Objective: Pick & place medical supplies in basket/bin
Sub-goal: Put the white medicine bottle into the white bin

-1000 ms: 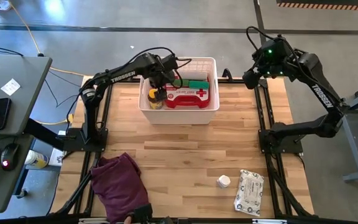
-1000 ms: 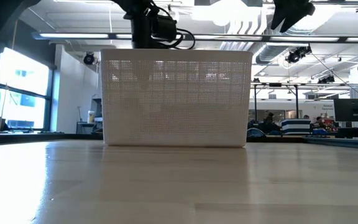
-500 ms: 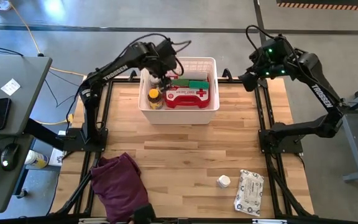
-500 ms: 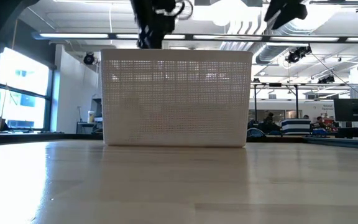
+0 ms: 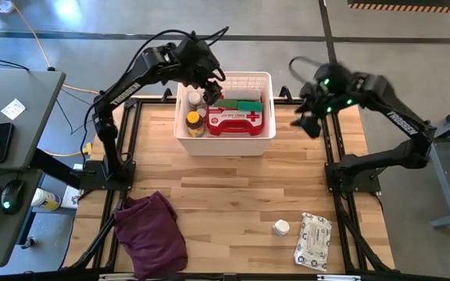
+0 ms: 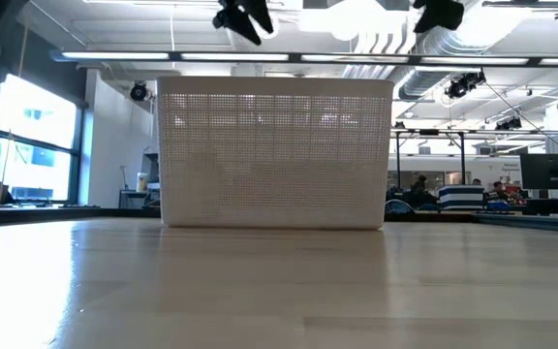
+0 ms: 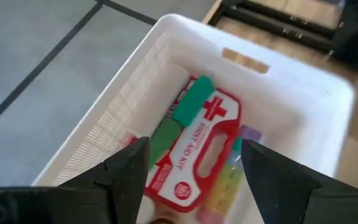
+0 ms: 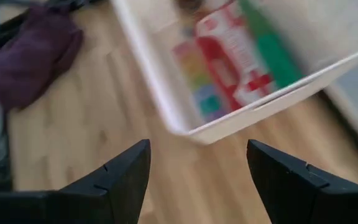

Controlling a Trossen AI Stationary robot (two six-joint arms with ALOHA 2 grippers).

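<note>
On the wooden table [image 5: 233, 187], at its far edge, stands the white basket [image 5: 226, 145]; inside lie the red first-aid case [image 5: 237, 122], a green roll [image 5: 241, 104], an amber bottle [image 5: 195, 125] and the rainbow pill organiser [image 7: 219, 186] (seen only from the wrists). Left gripper [image 5: 207, 76] has risen from the basket's left end since a second ago and now hangs above the far-left rim, fingers spread and empty; I judge a drop-off just completed. Right gripper [image 5: 306, 123] has swung across from beyond the far-right corner to just right of the basket, fingers spread, holding nothing; probably starting toward the remaining items. Wipes pack [image 5: 312, 240] and small white bottle [image 5: 280, 228] lie near the right front edge, close together; broad bare wood separates them from the basket; purple cloth [image 5: 151, 234] sits at front left, well clear.
</note>
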